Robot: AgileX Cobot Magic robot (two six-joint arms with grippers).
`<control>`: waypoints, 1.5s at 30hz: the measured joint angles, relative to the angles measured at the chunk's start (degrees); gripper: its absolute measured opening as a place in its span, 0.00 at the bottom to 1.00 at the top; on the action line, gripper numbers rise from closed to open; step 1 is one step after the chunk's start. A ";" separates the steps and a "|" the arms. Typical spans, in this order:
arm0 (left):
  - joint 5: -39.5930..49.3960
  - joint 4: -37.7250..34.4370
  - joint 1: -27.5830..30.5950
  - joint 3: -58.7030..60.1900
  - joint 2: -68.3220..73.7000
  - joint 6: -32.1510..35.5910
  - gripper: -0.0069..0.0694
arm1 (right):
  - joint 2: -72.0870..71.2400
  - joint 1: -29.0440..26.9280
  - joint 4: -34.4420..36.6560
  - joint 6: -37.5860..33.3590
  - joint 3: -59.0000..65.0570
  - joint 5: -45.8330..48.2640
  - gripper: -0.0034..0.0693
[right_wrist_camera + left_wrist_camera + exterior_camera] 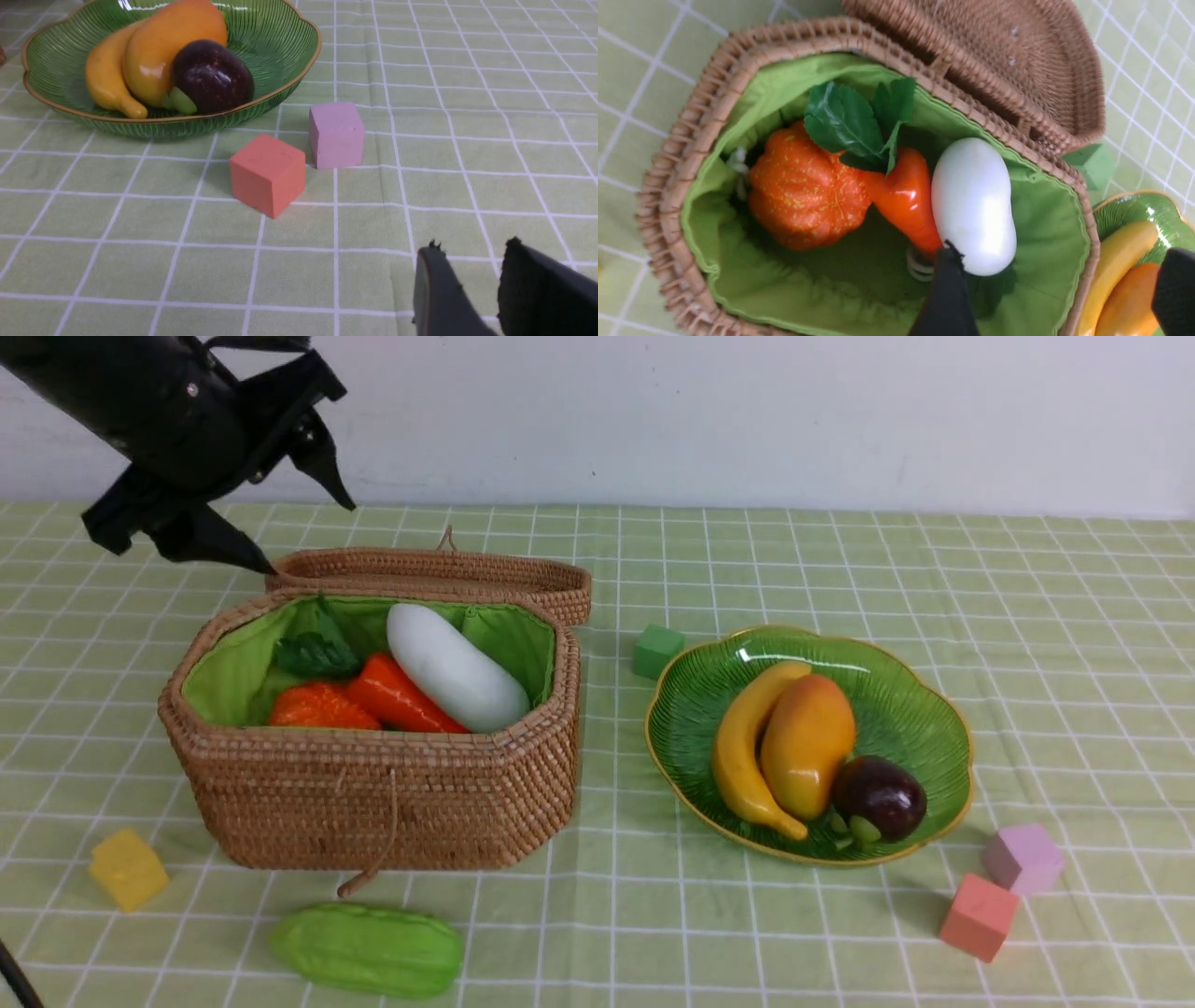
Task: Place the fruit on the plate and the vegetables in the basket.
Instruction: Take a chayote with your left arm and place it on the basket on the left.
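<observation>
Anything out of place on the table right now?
Yes: the green gourd lies on the cloth in front of the basket, while the pumpkin, pepper and radish are already inside.

A glossy black, rounded left arm (140, 401) with a few small screws was seen; matte black jaws tapered to points, their tips frayed.

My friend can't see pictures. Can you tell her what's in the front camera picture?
An open wicker basket holds a white radish, a red pepper and an orange pumpkin, while a green gourd lies on the checked tablecloth in front. Beside it, a green plate holds a banana, mango and mangosteen. The left end effector hovers open above the basket.
</observation>
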 joint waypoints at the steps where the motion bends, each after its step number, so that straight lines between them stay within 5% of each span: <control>1: 0.00 0.05 0.00 0.00 -0.22 0.37 0.80 | 0.00 0.00 0.00 0.00 0.00 0.00 0.34; 9: 11.23 0.07 0.00 3.12 -8.93 2.88 0.80 | -0.05 0.00 0.00 -0.01 0.00 0.00 0.35; 13: 11.26 0.20 0.00 15.73 -15.01 1.04 0.80 | -0.05 0.00 0.00 -0.01 0.00 0.00 0.36; 20: -2.19 -5.07 0.00 41.03 -23.00 -12.80 0.80 | -0.05 0.00 0.00 -0.01 0.00 0.00 0.37; 25: -15.49 -11.01 0.00 52.62 -21.98 -14.12 0.80 | -0.05 0.00 0.00 -0.01 0.00 0.00 0.37; 45: -29.36 -16.56 0.00 55.10 -6.09 -14.24 0.77 | -0.05 0.00 0.00 -0.01 0.00 -0.05 0.38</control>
